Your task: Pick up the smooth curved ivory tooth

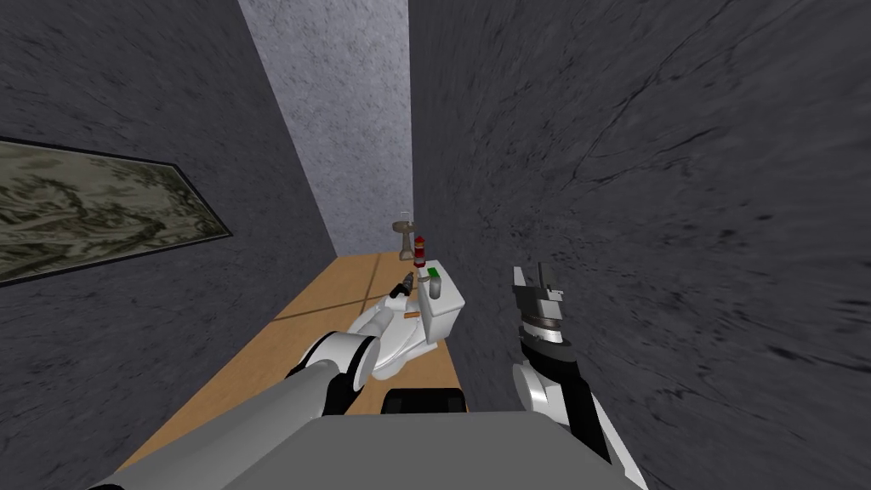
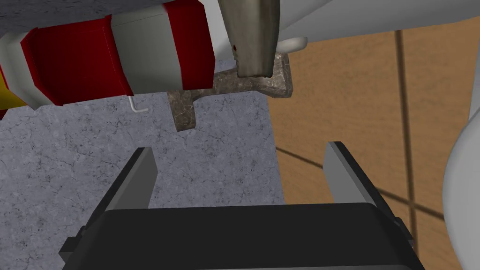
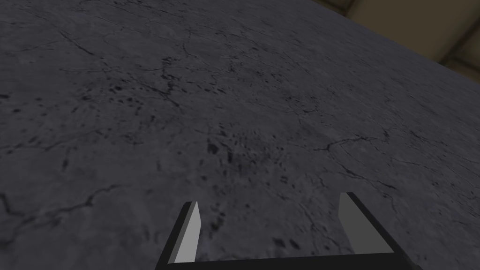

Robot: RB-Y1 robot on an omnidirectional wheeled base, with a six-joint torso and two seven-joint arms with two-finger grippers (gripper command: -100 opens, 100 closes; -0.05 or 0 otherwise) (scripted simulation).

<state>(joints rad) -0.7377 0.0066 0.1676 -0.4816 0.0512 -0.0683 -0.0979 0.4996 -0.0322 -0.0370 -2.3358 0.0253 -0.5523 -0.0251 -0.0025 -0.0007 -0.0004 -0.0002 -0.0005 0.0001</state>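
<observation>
A smooth beige-grey tapered piece [image 2: 251,37], apparently the tooth, stands just past my left gripper [image 2: 239,147], beyond the gap between the fingers and not touching them. That gripper is open with nothing in it. A red and white canister [image 2: 117,51] lies close beside the piece. In the head view my left gripper [image 1: 400,289] reaches over the white toilet [image 1: 400,340] toward the tank top [image 1: 444,313], where the canister [image 1: 418,248] stands at the far end. My right gripper [image 1: 532,285] is raised beside the dark wall, open and empty [image 3: 269,199].
On the tank sit a green item [image 1: 432,273] and a grey cylinder [image 1: 435,289], and a small tan piece [image 1: 412,314] lies on the bowl. A brown stone-like stand [image 1: 406,231] rises behind the toilet by the far wall. Dark walls hem in the narrow wooden floor [image 1: 255,366].
</observation>
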